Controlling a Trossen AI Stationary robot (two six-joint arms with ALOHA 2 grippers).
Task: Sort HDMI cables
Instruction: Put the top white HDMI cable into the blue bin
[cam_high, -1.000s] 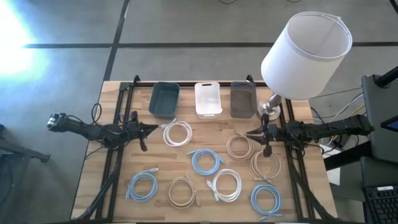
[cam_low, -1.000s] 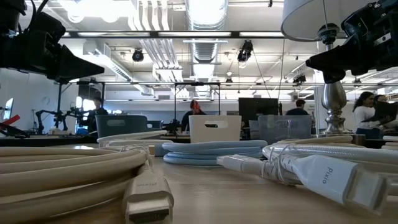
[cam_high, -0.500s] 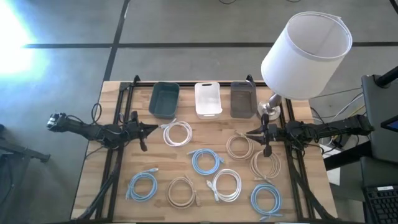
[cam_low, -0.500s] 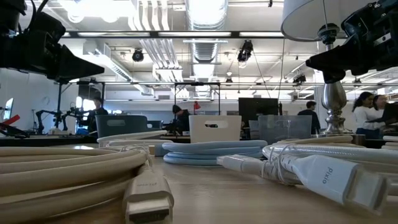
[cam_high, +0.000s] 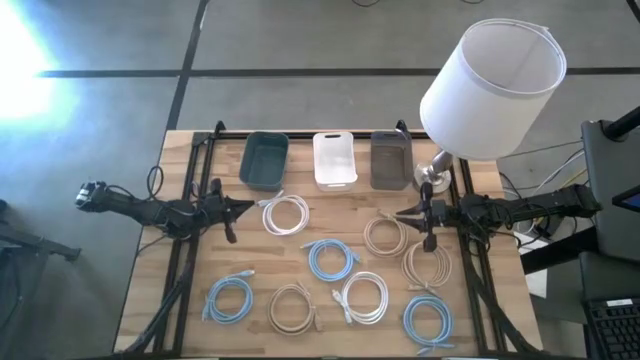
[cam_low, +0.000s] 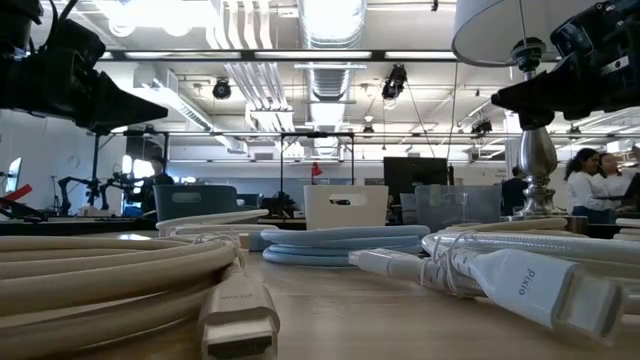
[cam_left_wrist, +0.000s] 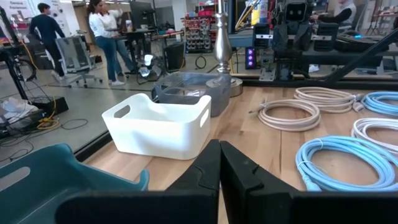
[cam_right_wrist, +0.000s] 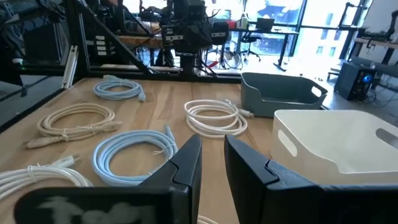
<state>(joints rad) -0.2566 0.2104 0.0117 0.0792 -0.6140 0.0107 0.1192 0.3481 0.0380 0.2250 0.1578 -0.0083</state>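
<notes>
Movement: nothing on the table has shifted since a second ago; both arms hang where they were, and only people in the room behind have walked along.
Cables versus left gripper: left gripper (cam_high: 246, 207) hovers over the wooden table (cam_high: 200, 330), its tip just beside the white coiled HDMI cable (cam_high: 286, 214), not touching.
Cables versus right gripper: right gripper (cam_high: 402, 214) points at the beige coiled cable (cam_high: 384, 236), just above it; a second beige coil (cam_high: 427, 264) lies near, under the arm.
Rest of the cables: light blue coil (cam_high: 331, 259) mid-table; along the near edge a light blue coil (cam_high: 230, 298), a tan coil (cam_high: 291, 308), a white coil (cam_high: 364, 297) and another light blue coil (cam_high: 429, 320).
Bins: teal plastic bin (cam_high: 264, 160), white plastic bin (cam_high: 334, 158) and grey plastic bin (cam_high: 390, 160) in a row at the far edge.
Hard to see: white lampshade (cam_high: 492, 88) hides the table's far right corner; the low view shows cables close up, with the bins behind.
Left fingers: pressed together, holding nothing.
Right fingers: a narrow gap between them, nothing in it.
</notes>
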